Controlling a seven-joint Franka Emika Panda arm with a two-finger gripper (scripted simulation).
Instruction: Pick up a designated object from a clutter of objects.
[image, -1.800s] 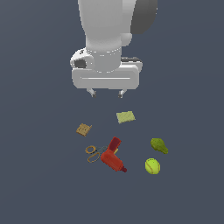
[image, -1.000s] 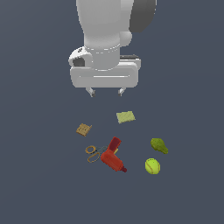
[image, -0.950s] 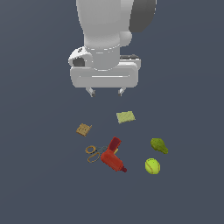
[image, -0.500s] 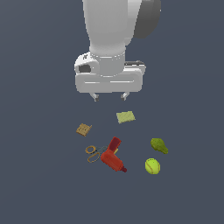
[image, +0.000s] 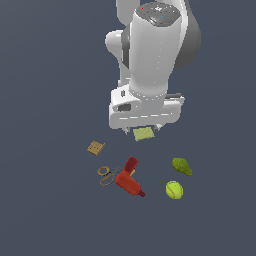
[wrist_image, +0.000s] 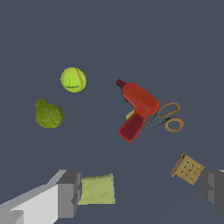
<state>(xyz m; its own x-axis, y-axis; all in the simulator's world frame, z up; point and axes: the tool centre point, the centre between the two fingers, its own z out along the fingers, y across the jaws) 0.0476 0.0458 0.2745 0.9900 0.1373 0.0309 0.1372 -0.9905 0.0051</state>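
Claw (wrist_image: 141, 192) hung above the floor with its fingers (wrist_image: 70, 193) spread wide, nothing between them. Below it lay the flat green pad (image: 143, 133). The pear (image: 182, 166) lay apart from the rest, just beside the tennis ball (image: 174, 190), toward the exterior view's right. Drill (image: 129, 178), scissors (image: 106, 175) and waffle square (image: 95, 148) sat well clear. Best approach, judged: shift over the pear, turn the fingers across its narrower width, descend on the side away from the ball.
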